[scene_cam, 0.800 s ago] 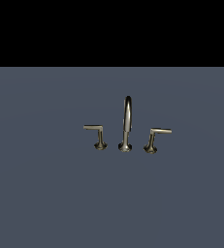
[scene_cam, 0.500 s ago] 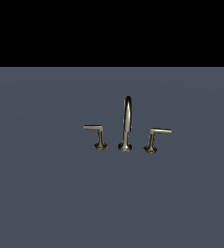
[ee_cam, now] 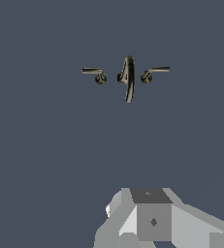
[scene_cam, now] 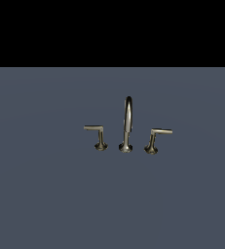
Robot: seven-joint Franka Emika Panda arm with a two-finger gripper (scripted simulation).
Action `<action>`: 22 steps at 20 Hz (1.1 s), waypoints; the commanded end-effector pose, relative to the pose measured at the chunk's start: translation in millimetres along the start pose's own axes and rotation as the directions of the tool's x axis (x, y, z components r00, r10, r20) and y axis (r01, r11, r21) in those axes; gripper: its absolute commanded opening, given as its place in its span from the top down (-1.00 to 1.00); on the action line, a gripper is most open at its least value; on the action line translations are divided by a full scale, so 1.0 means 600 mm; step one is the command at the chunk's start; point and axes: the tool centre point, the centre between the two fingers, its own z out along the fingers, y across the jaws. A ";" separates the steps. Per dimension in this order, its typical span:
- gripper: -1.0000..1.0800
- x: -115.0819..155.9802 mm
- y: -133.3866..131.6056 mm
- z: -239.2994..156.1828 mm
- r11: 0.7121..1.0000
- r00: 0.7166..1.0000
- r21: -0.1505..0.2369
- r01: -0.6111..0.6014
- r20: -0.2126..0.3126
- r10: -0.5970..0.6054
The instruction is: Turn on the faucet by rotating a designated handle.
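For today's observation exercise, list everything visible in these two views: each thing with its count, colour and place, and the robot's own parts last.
spout: one, brushed metal, tall thin arch, middle of the faucet set, between the two levers.
handle: one, brushed metal, L-shaped lever on a flared base, on the exterior view's left of the spout, bar pointing to that view's left.
mirrored lever: one, brushed metal, on the exterior view's right of the spout, bar pointing right.
surface: one, slate blue-grey, under the whole set.
gripper: one, grey and white, only its body shows in the wrist view, well apart from the faucet; absent from the exterior view.

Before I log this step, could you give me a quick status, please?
Gripper short of faucet, jaws unreadable. Handle untouched, bar toward exterior view's left. Nothing in the way.
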 end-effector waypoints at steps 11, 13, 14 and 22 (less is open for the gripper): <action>1.00 0.041 -0.071 0.099 0.969 0.969 0.005 -0.247 -0.002 0.247; 1.00 0.050 -0.083 0.117 0.957 0.957 0.006 -0.290 -0.002 0.290; 1.00 0.055 -0.089 0.125 0.950 0.950 0.006 -0.311 -0.003 0.311; 1.00 0.098 -0.131 0.195 0.881 0.881 0.011 -0.473 -0.003 0.473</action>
